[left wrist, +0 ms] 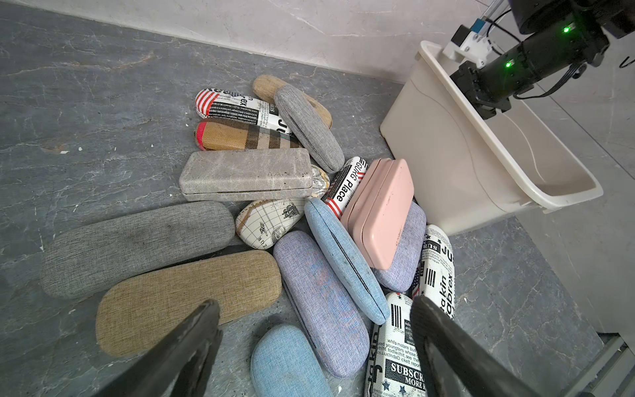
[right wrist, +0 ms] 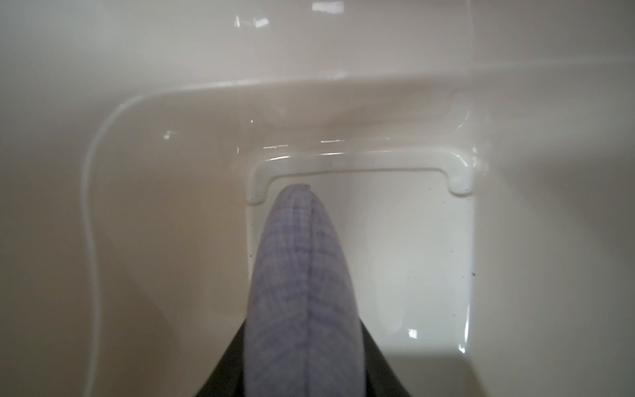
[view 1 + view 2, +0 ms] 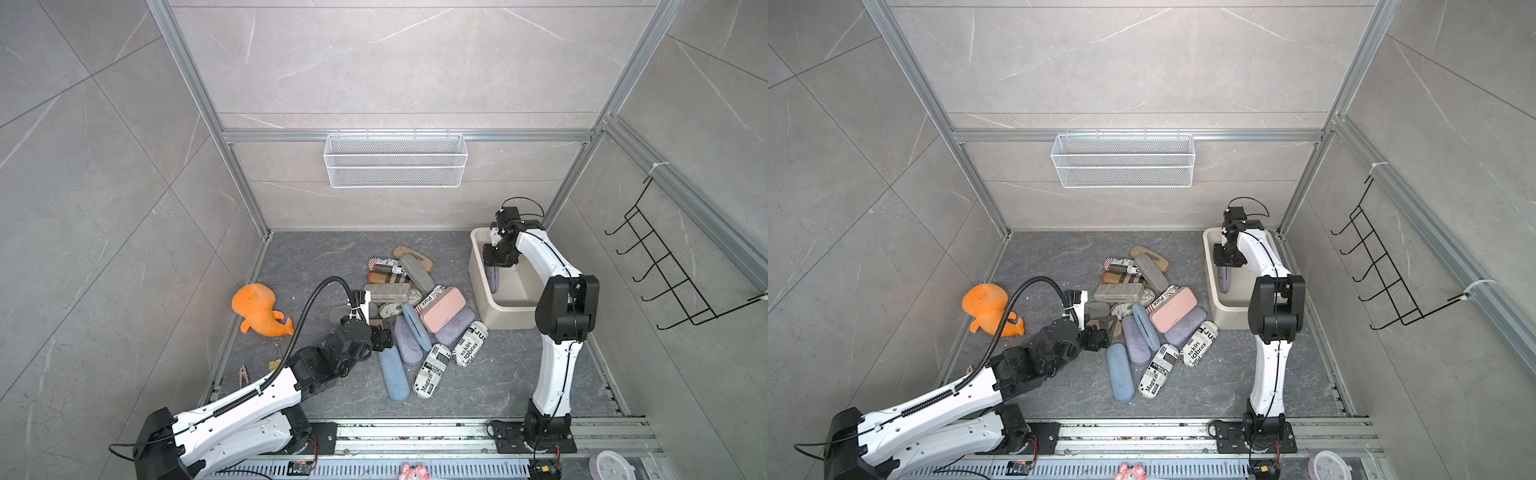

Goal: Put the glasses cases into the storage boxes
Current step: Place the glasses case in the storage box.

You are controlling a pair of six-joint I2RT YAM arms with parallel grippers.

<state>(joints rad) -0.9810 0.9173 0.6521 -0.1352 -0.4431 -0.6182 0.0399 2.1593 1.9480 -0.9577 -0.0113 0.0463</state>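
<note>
Right wrist view: lilac case [image 2: 302,292] clamped by right fingers [image 2: 226,364] inside tub [image 2: 171,103]; upright release risks toppling. Left fingers [image 1: 192,343] apart.

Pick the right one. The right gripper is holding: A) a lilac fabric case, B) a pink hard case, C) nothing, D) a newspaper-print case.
A: the right gripper is shut on a lilac fabric case hanging end-down inside the cream tub, as the right wrist view shows; in a top view the same lilac case shows below the gripper.
</note>
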